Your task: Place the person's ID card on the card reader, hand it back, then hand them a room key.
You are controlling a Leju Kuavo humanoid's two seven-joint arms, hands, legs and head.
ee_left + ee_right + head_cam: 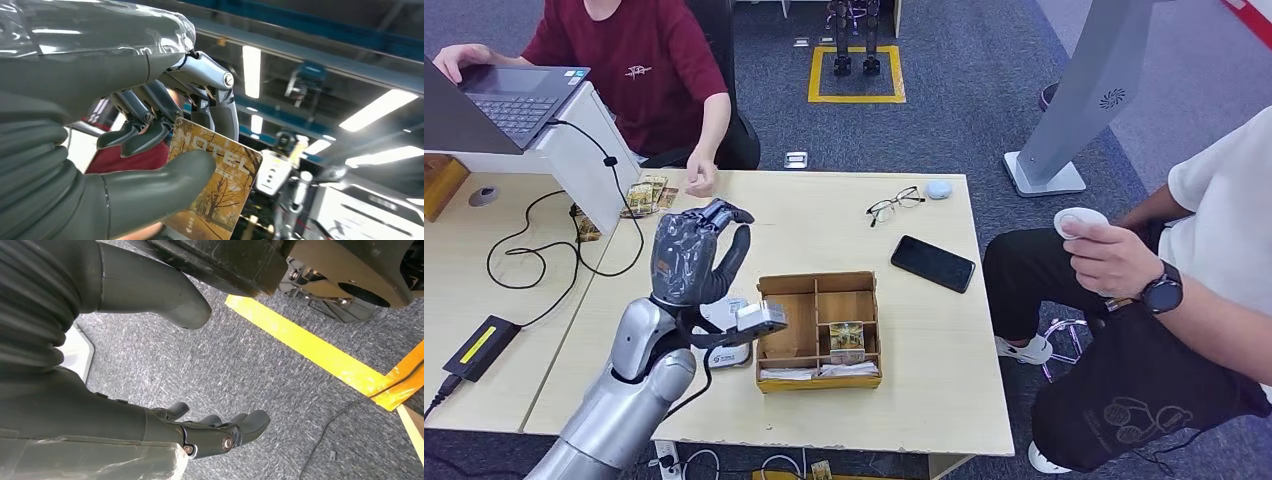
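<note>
My left hand is raised above the table, its back toward me, left of the wooden card box. In the left wrist view that hand pinches a golden hotel room key card between thumb and fingers. The white card reader lies on the table just below the raised hand, partly hidden by my arm. More key cards stand in the box. A person in a dark red shirt sits across the table, one hand resting at its far edge. My right hand hangs over the carpet, fingers apart, holding nothing.
Glasses, a black phone and a small white puck lie on the table's right half. A laptop on a white stand, cables and a power brick sit at the left. A second person sits at the right.
</note>
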